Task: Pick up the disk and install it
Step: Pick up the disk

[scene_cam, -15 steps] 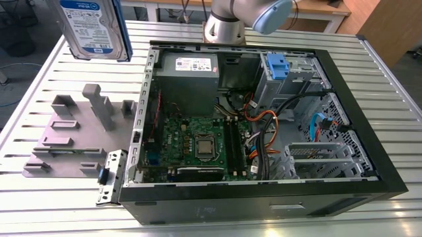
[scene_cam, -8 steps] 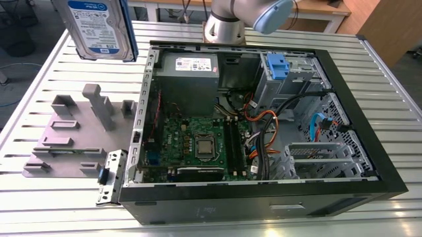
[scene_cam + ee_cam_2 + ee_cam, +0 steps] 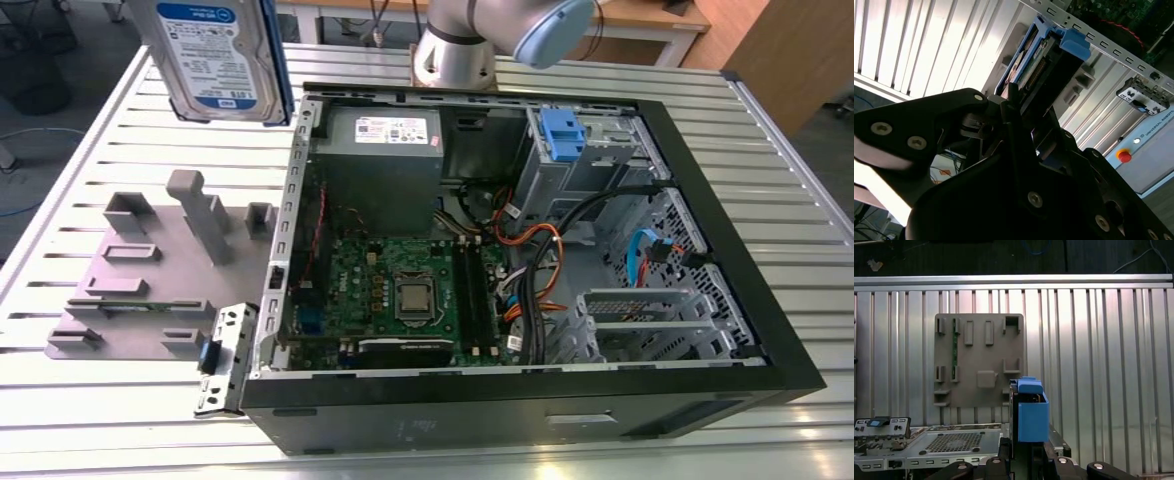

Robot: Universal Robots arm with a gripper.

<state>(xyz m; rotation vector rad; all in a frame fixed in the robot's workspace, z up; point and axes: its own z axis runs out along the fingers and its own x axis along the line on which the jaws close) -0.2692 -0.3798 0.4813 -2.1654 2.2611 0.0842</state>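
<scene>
Operator: Where's the disk (image 3: 220, 60)?
Spotter: Your gripper (image 3: 1021, 107) holds it aloft, jaws clamped on its end, blue handle (image 3: 1071, 40) pointing away, above the table (image 3: 774, 150) near the grey rack (image 3: 134, 290), at the exterior view's left of the computer case (image 3: 534, 400).
Operator: How does it handle?
Spotter: Stiff, fairly heavy, shock-sensitive, I judge; you'd best squeeze the carrier's rigid sides, never the label (image 3: 200, 35) face.
Operator: What's in the case?
Spotter: Motherboard (image 3: 400, 270), power supply (image 3: 380, 150), cables (image 3: 587, 213), and a blue latch (image 3: 561, 135) sitting on the drive bay (image 3: 594, 170).
</scene>
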